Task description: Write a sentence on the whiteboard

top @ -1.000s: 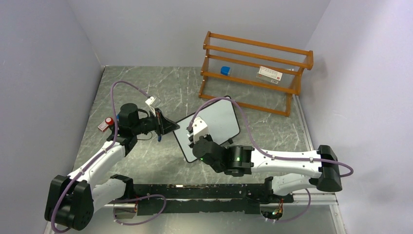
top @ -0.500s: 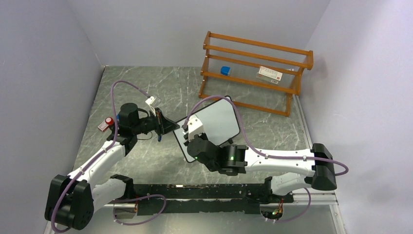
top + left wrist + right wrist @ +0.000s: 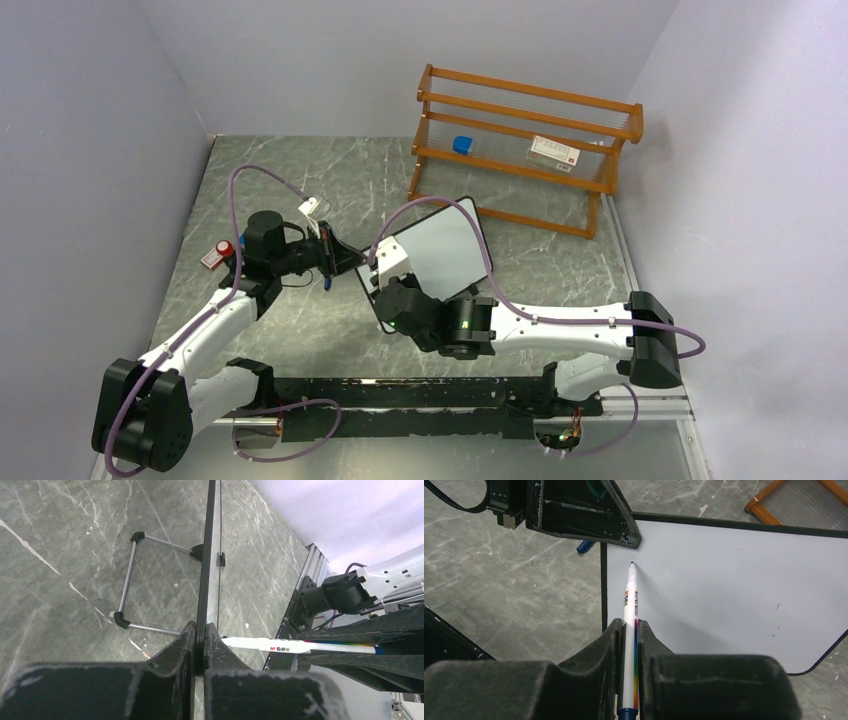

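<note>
Currently whiteboard (image 3: pixel 445 250) is showing a blank white face, black frame; left pincer (image 3: pixel 200 630) is clamping its side edge, right pincer (image 3: pixel 629 627) is gripping a marker (image 3: pixel 629 595), tip near that edge.

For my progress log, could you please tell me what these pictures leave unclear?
- Right wrist view: whether the marker in the right gripper touches the whiteboard; the angle hides any gap.
- Top view: the marker and its tip, covered by the right gripper.
- Left wrist view: the whiteboard's face, seen edge-on past the left gripper.
- Top view: print on the white box in the rack, too small.
</note>
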Available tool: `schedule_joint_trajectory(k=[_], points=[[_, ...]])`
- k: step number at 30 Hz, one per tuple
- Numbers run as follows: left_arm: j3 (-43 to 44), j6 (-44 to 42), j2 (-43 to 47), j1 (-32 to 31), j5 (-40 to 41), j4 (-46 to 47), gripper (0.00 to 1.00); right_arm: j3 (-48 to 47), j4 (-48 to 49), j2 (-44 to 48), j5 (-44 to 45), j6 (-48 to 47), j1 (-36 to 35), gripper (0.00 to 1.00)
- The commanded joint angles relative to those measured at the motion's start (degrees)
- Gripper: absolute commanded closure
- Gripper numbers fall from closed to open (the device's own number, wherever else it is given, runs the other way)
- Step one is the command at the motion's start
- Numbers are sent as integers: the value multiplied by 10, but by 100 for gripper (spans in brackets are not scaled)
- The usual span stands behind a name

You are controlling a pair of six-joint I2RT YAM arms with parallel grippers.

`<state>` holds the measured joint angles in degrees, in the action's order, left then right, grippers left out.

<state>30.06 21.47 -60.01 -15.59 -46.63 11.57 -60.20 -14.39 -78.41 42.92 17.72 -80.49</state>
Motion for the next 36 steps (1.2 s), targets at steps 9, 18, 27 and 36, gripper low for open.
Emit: schedule_joint_trajectory(k=[9, 18, 27, 36], points=[[6, -30, -10, 2, 46, -25, 95, -31, 3, -24, 14, 0, -4, 100], [7, -30, -11, 2, 45, -27, 95, -37, -15, -31, 34, 3, -5, 100], [6, -32, -10, 2, 44, -27, 95, -43, -37, -36, 57, 13, -5, 100], [6, -32, -10, 3, 45, -29, 95, -42, -44, -31, 82, 17, -4, 100]])
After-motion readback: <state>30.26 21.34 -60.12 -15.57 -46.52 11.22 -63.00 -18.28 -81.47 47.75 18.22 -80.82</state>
